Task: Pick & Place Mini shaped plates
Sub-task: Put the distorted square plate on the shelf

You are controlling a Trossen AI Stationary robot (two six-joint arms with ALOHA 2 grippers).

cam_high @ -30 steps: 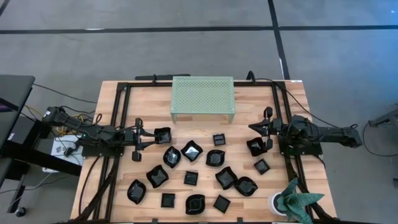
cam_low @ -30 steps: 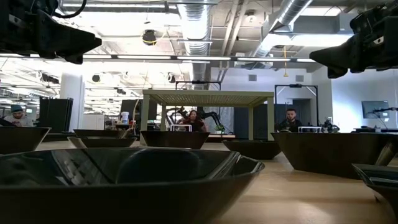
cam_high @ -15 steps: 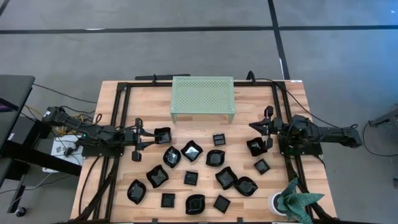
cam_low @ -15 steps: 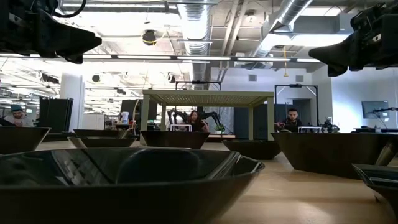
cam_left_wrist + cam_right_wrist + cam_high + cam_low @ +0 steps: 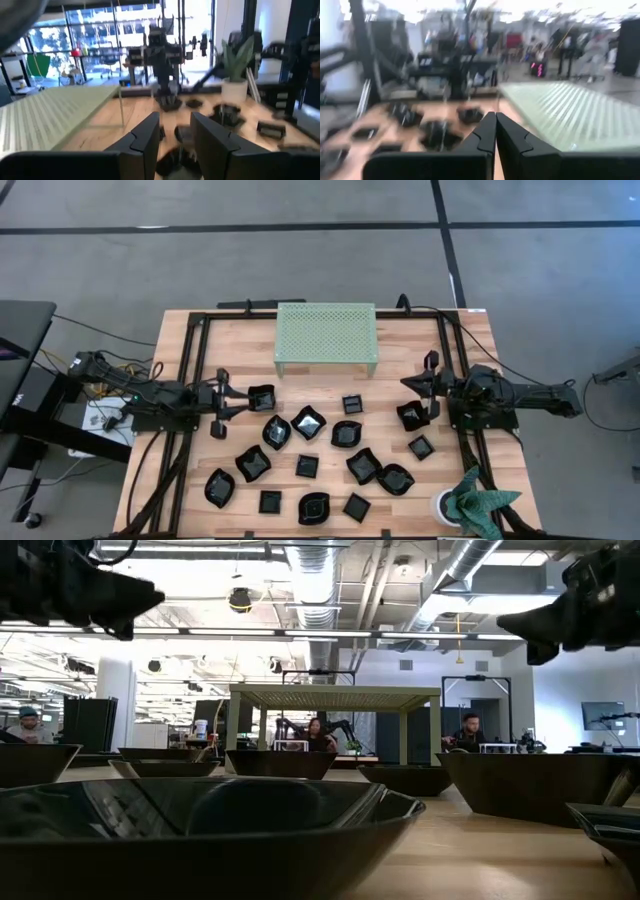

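plates (image 5: 307, 423), small glossy black dishes, lie scattered over the near half of the wooden counter (image 5: 400, 345), none of them lifted and none on the pale green rack (image 5: 326, 338) at the far edge. little has changed over the last second: the dishes sit where they sat, and both arms hang in the same places at the counter's two sides, with only a slight upward shift of both arms showing in the low view. that suggests the task is only at its start, with nothing yet grasped.

the left gripper (image 5: 220, 402) hovers at the left edge, just beside a squarish dish (image 5: 262, 397); its wrist view shows its fingers (image 5: 145, 136) spread with a clear gap and nothing between them. the right gripper (image 5: 432, 387) hovers at the right edge, over a dish (image 5: 412, 415) with a folded outline; its fingers (image 5: 485, 135) are pressed together and empty.

the dishes look hard and slick, like glazed ceramic, with raised rims. outlines vary: small flat squares, rounder bowls, wavy and leaf-like ones. the rack is a perforated sheet on thin legs. a green potted plant stands at the counter's near right corner.
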